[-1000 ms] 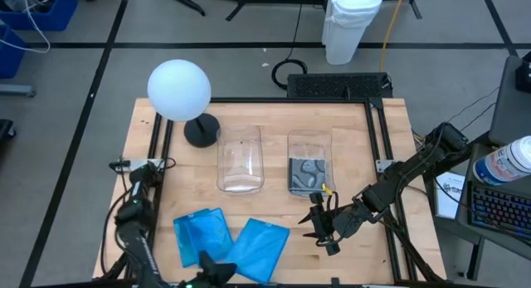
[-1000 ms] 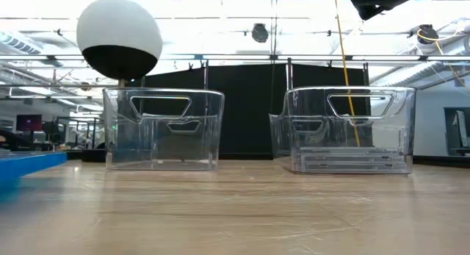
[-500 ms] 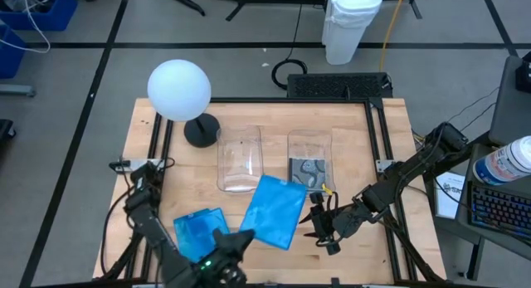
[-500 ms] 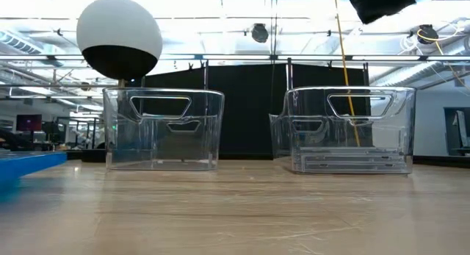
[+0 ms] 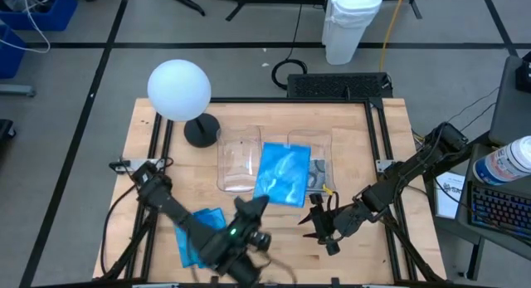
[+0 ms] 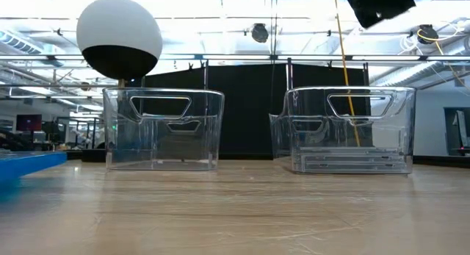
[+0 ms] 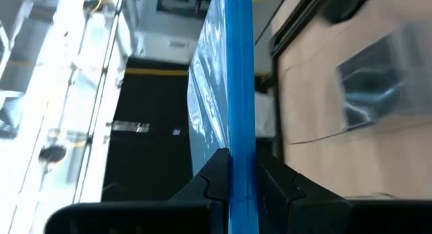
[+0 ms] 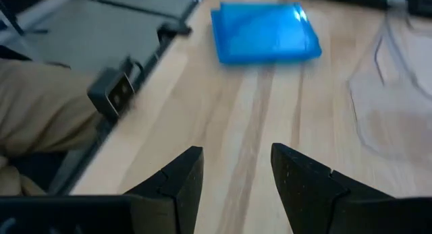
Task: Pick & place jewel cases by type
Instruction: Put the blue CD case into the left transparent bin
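Counter (image 5: 390, 139) carries two clear bins (image 5: 239, 159). Left gripper (image 5: 251, 209) is clamped on a blue jewel case (image 5: 284, 173), held above the bins. Right gripper (image 5: 318, 223) hovers, fingers apart, empty. Second blue case (image 5: 218, 221) lies flat.

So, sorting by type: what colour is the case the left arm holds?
Bright blue case, clearest in the high view.

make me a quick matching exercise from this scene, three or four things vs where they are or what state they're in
Things:
1. left gripper
2. right gripper
3. blue jewel case on the table
4. right bin

States:
a. open, holding nothing
b. holds clear cases stacked flat
c. shut on a blue jewel case carried above the bins
d. lying flat near the table's left front

Pairs: 1-c, 2-a, 3-d, 4-b
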Motion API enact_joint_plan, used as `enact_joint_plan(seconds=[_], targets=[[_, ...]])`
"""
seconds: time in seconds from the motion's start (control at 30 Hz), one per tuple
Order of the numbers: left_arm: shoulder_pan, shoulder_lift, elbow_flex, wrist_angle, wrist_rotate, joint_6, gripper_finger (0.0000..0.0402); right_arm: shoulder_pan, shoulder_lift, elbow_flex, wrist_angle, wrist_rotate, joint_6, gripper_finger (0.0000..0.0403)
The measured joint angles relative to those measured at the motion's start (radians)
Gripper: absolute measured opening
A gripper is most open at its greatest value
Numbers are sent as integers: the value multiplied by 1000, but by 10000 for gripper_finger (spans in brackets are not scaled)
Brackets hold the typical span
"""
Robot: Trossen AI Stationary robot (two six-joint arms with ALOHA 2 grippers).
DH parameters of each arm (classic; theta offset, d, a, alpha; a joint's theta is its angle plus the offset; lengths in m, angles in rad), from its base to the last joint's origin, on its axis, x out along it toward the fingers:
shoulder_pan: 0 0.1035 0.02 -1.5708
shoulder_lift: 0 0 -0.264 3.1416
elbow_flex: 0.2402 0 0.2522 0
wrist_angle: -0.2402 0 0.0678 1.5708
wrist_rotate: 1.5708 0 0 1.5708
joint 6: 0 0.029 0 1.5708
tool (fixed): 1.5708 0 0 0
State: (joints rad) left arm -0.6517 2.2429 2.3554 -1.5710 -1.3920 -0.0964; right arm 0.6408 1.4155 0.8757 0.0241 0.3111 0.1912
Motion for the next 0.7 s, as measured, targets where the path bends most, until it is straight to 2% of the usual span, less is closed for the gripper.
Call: enact_joint_plan(seconds=[0.27,0.47,0.7], targets=[[160,-13,0,0,-25,0,45,33,-1,0,106,-1,-94,164],[217,-13,-3,1,84,5,45,72,-1,-32,151,0,-95,164],[209,-13,-162,1,119,-21,45,81,-1,-70,210,1,-107,164]])
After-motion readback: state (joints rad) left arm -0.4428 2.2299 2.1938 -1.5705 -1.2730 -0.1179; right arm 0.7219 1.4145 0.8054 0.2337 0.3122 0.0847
